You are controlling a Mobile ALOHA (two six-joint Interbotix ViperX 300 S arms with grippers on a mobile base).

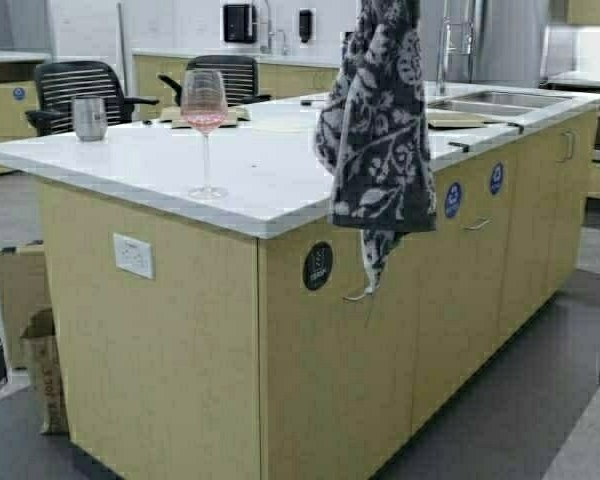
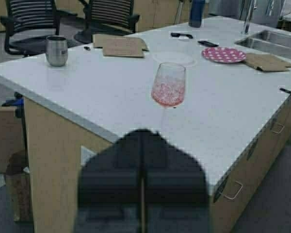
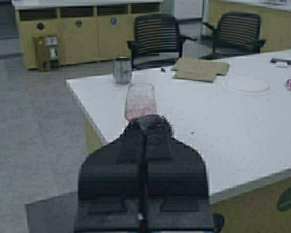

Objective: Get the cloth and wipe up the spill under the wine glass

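The cloth [image 1: 378,120] hangs above the counter [image 1: 140,160] edge, just right of the glass [image 1: 204,130], pinched in the right gripper [image 3: 144,127], its fingers pressed together on a tuft. The left gripper [image 2: 142,145], fingers pressed together and holding nothing, faces the glass from the near side. Best play: left lifts the glass by its stem, then the cloth sweeps underneath; no puddle clearly shows.

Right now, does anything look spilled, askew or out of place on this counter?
The patterned cloth dangles in mid-air before the counter edge, pinched by the right gripper. The wine glass stands upright; no spill shows.
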